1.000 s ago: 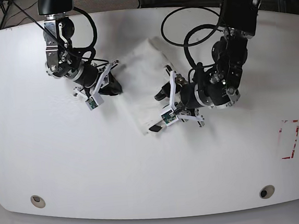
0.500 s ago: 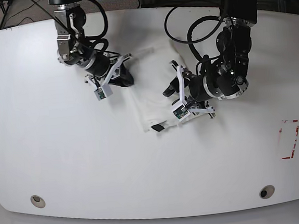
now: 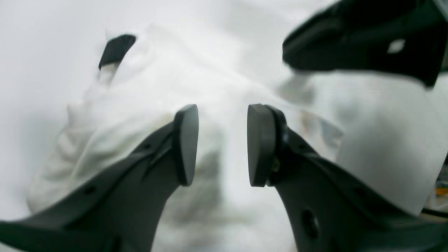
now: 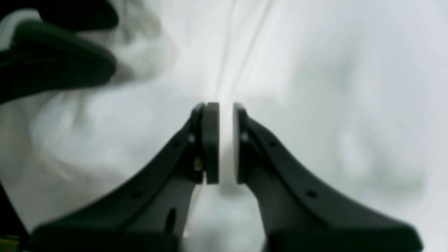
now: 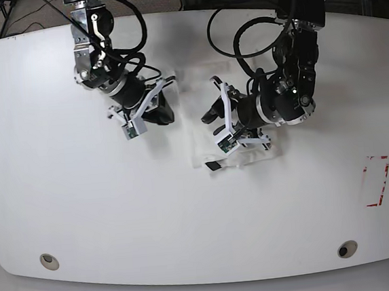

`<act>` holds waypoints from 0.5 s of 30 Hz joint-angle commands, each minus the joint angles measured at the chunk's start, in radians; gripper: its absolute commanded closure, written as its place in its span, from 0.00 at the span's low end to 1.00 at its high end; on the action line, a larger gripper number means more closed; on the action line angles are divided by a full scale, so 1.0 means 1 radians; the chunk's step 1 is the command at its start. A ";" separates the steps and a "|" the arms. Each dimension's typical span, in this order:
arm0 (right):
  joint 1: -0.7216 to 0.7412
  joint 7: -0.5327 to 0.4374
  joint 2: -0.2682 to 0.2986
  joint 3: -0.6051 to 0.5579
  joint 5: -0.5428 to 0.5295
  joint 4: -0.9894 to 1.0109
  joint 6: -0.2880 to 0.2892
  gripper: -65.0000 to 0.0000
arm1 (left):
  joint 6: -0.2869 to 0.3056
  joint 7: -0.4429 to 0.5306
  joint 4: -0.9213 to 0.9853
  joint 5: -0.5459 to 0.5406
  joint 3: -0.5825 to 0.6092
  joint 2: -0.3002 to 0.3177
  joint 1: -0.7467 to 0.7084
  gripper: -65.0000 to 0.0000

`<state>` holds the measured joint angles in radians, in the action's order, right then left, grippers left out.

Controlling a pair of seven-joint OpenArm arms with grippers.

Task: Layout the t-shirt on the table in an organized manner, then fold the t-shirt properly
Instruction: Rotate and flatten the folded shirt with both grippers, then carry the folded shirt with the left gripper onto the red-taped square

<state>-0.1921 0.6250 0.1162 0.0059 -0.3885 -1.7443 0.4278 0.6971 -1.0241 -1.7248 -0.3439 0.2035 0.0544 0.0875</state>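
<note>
Shirt (image 5: 192, 129) sits bunched mid-table (image 5: 64, 211), between the 2 arms, with its black tag (image 5: 214, 165) poking out at the near edge. Right gripper (image 4: 221, 143) is nearly shut on nothing; the cloth seen through the narrow slot between its pads is the shirt below. Left gripper (image 3: 220, 145) is partly spread, with fabric visible in the gap and behind it, but I can't tell whether it's pinching anything or just hovering over the pile. Risks: if the left alone has a real hold, any spread will be 1-sided and the shirt will drag or twist instead of opening flat. The right has no layer pinched, so lifting from there would leave the bundle folded on itself. The 2 grippers are near each other, with the other arm's finger showing in both wrist views, so a collision or snag is possible if either closes in further. Versus 1 s ago: the left arm has barely moved, the right arm has come in toward the centre, and the shirt has gone from a long diagonal strip to a tighter, smaller lump.
</note>
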 commanded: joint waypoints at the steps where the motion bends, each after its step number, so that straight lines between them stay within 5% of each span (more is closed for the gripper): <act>1: -0.005 -0.018 0.037 0.019 -0.014 -0.046 0.007 0.89 | -0.023 0.037 -0.001 -0.014 -0.006 -0.024 0.018 0.69; 9: -0.037 -0.018 0.050 0.205 -0.016 -0.078 0.016 0.89 | -0.115 0.164 0.176 -0.014 -0.002 -0.046 0.018 0.69; 15: -0.039 -0.018 0.052 0.259 -0.016 -0.078 0.016 0.89 | -0.116 0.248 0.343 -0.014 0.000 -0.040 0.019 0.69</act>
<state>-0.2363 0.6300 0.1646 0.2577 -0.3885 -1.7996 0.4335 0.5758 -0.8085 -1.4075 -0.3397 0.2047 0.0116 0.0875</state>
